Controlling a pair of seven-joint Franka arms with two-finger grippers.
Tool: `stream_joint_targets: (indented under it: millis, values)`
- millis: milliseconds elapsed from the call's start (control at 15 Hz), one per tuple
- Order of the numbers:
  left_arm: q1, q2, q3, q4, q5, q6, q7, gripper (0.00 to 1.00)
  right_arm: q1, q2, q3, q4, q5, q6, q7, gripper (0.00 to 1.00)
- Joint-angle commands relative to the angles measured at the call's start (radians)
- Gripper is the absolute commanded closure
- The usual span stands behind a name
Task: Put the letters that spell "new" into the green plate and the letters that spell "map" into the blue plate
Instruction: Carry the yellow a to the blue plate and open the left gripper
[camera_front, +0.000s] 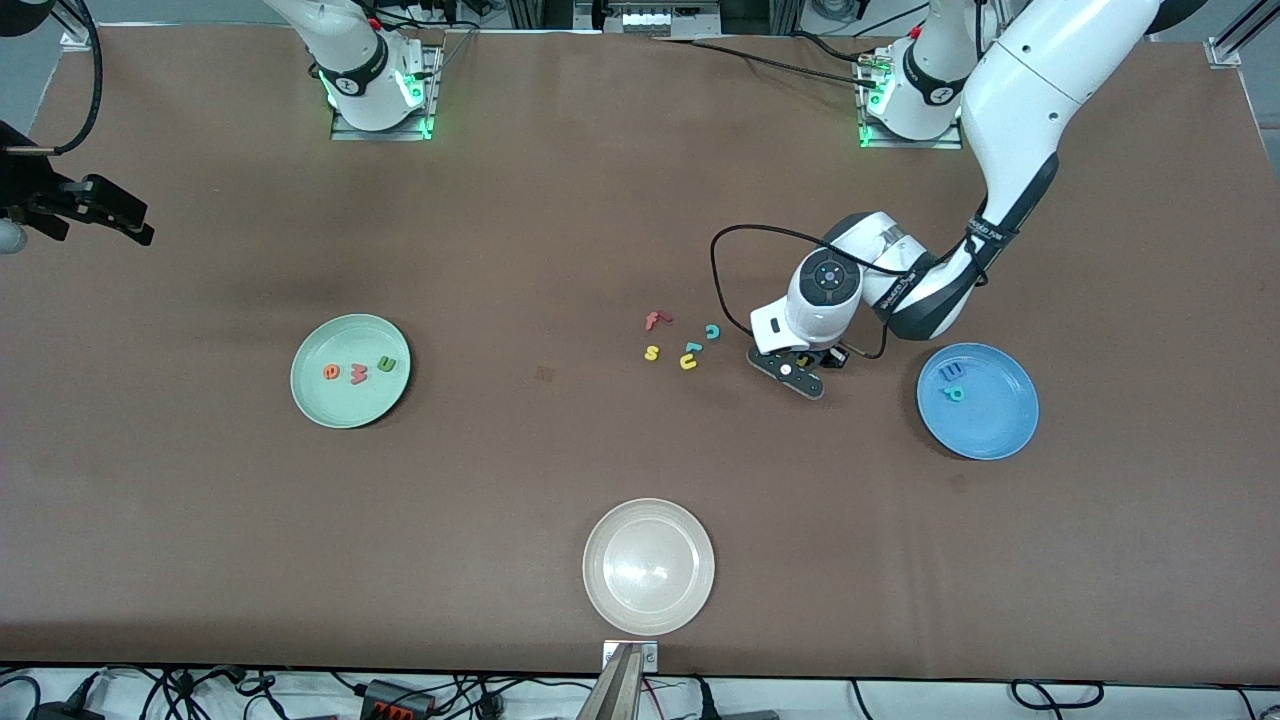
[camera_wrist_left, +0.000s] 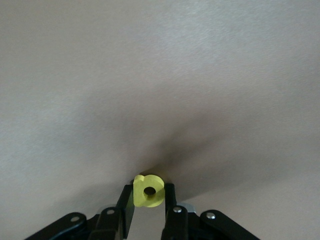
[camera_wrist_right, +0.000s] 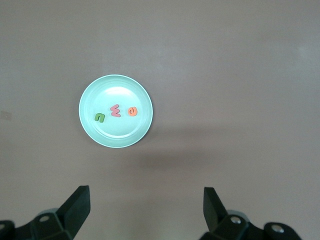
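— Item held?
— The yellow a (camera_wrist_left: 148, 190) was found pinched between the fingers of the left gripper (camera_front: 803, 362), low over bare table (camera_front: 560, 480), between the leftover letters (camera_front: 686, 346) and the blue plate (camera_front: 1005, 430).

— Bearing of the destination?
— The blue plate was recorded toward the left arm's end of the table, close by, with the blue m (camera_front: 951, 371) and teal p (camera_front: 956, 393) already in it. Unobstructed brown surface lay between.

— Remaining stock?
— The n, w and e were listed in the green plate (camera_wrist_right: 90, 112). The right gripper (camera_wrist_right: 146, 207) was logged spread wide, waiting high above that plate.
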Motion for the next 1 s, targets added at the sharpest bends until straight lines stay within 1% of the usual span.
stream_joint_targets:
  millis: [0,133,200,266,333,466,665,732,799,865,932]
  values:
    - [0.011,-0.085,-0.008,0.022,0.015,-0.127,0.009,0.91,0.008,-0.017,-0.006,-0.018,-0.003,0.011,-0.006,0.0]
    - [0.018,-0.127,-0.008,0.062,0.012,-0.254,0.041,0.91,0.008,-0.015,-0.005,-0.018,0.0,0.011,-0.006,0.0]
    - [0.03,-0.143,-0.006,0.076,0.009,-0.297,0.067,0.91,0.008,-0.013,-0.005,-0.018,0.0,0.011,-0.006,0.0]
    - [0.066,-0.156,-0.008,0.082,0.009,-0.32,0.106,0.91,0.008,-0.012,-0.005,-0.018,-0.001,0.012,-0.008,0.0]
    - [0.126,-0.162,-0.008,0.082,0.006,-0.323,0.176,0.91,0.008,-0.009,-0.003,-0.018,-0.004,0.012,-0.013,0.0]
    - [0.212,-0.156,-0.008,0.093,0.003,-0.322,0.291,0.91,0.011,-0.007,-0.002,-0.018,-0.006,0.011,-0.014,0.0]
    - [0.277,-0.142,-0.006,0.095,0.003,-0.314,0.325,0.89,0.012,0.0,-0.002,-0.018,-0.004,0.011,-0.014,0.0]
    - [0.297,-0.122,-0.006,0.095,0.003,-0.311,0.325,0.82,0.015,0.0,-0.002,-0.018,-0.004,0.011,-0.014,0.0]
    - [0.317,-0.11,-0.006,0.096,0.003,-0.311,0.325,0.51,0.015,0.002,-0.002,-0.018,-0.004,0.011,-0.014,0.0]
    - [0.326,-0.107,-0.008,0.096,0.003,-0.311,0.327,0.01,0.015,0.002,-0.002,-0.018,-0.004,0.009,-0.014,0.0]
    - [0.327,-0.11,-0.008,0.096,0.003,-0.314,0.325,0.0,0.015,0.002,-0.002,-0.017,-0.004,0.009,-0.014,0.0]
